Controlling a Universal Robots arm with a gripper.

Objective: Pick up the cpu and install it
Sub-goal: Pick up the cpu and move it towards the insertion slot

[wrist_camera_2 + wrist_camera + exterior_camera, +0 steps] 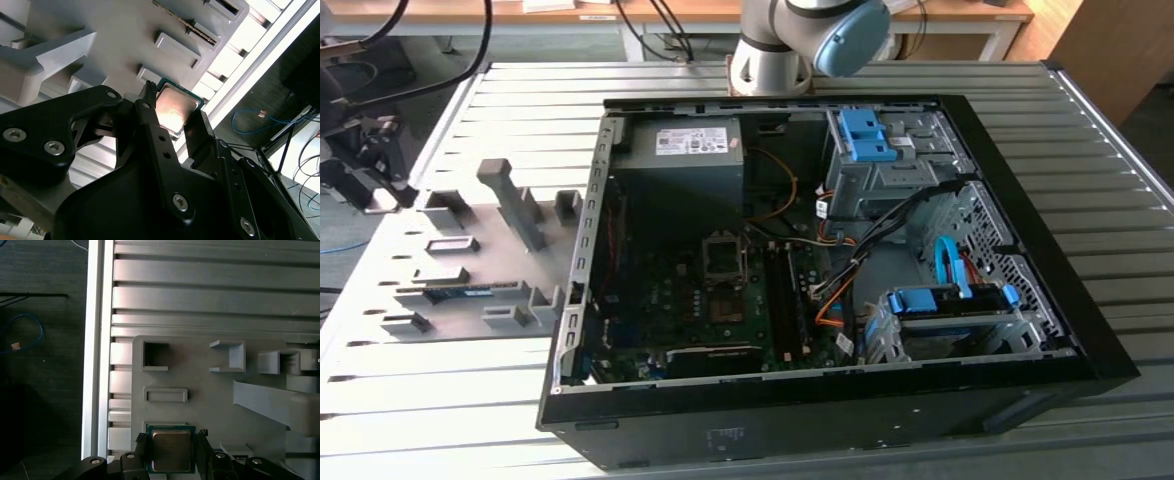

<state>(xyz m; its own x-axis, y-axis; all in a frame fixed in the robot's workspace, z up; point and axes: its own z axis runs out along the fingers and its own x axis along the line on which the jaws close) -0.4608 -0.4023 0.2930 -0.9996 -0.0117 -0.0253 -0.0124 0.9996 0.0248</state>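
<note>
Now the cpu point(171, 450) in the grasp of the gripper point(172, 436), between its fingers, near an edge of the grey tray point(200, 367).

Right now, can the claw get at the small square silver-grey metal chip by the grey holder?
Yes. The claw holds the small square silver-grey metal chip in the air by the grey plastic holder, and nothing covers the chip's face.

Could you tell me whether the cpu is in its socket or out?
Out: the cpu sits at the grey parts holder, within the pincer, near the table edge.
</note>
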